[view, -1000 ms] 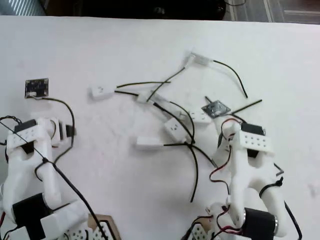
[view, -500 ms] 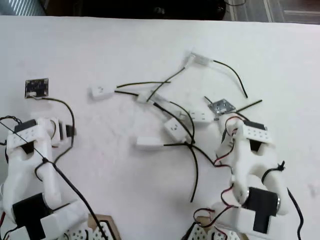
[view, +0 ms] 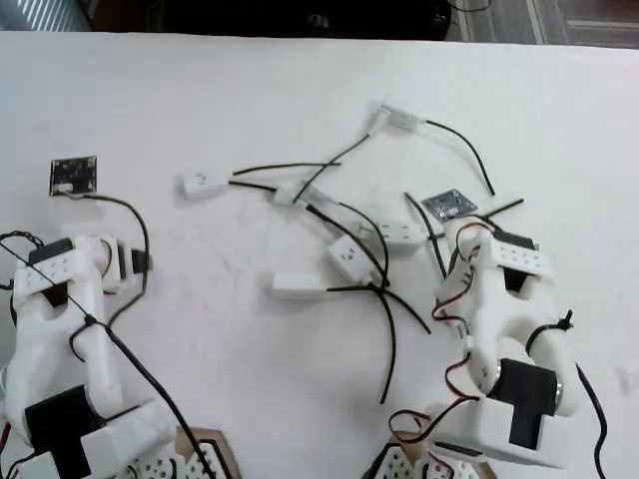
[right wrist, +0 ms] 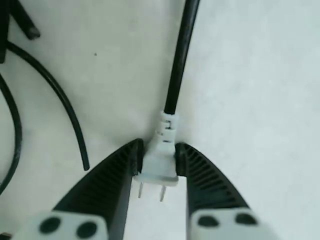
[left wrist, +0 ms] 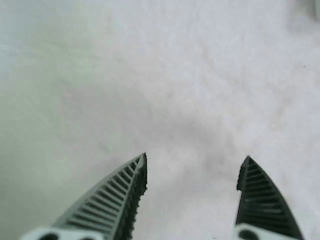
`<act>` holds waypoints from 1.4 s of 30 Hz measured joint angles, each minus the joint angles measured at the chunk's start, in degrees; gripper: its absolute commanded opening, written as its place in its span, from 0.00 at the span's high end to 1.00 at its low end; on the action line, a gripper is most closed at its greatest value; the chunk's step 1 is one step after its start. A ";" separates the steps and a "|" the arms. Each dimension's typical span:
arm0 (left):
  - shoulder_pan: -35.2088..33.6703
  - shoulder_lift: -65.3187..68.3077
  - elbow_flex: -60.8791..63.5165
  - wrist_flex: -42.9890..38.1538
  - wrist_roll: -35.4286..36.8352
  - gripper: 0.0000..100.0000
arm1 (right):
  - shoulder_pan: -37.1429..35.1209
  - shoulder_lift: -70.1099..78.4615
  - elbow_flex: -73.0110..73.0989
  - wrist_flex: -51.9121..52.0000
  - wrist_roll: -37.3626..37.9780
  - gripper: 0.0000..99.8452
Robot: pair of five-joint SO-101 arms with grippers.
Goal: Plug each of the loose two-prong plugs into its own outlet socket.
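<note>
Cord [right wrist: 181, 55] of the plug [right wrist: 159, 167] runs off the frame edge, left fingers [left wrist: 117, 202] cropped at their bases.

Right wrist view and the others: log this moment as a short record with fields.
right gripper: shut on two-prong plug, one finger on each side of its body
prongs: bare, pointing back toward the wrist camera
cord: black, runs from the plug away from the gripper
left gripper: open, holding nothing, above bare table
outlet sockets: white blocks lying loose mid-table among black cords
task state: held plug not yet in a socket
</note>
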 measured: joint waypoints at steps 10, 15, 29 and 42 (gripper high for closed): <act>0.00 0.00 0.00 0.00 0.00 0.72 | 2.64 -3.87 -2.37 6.59 -5.01 0.88; 0.00 0.00 0.00 0.00 0.00 0.72 | 3.60 -4.66 -2.37 6.59 -7.91 0.88; 0.00 0.00 0.00 0.00 0.00 0.72 | 3.78 -4.75 -4.13 6.59 -13.63 0.88; 0.00 0.00 0.00 0.00 0.00 0.72 | -1.76 -4.75 -4.13 14.51 -12.48 0.88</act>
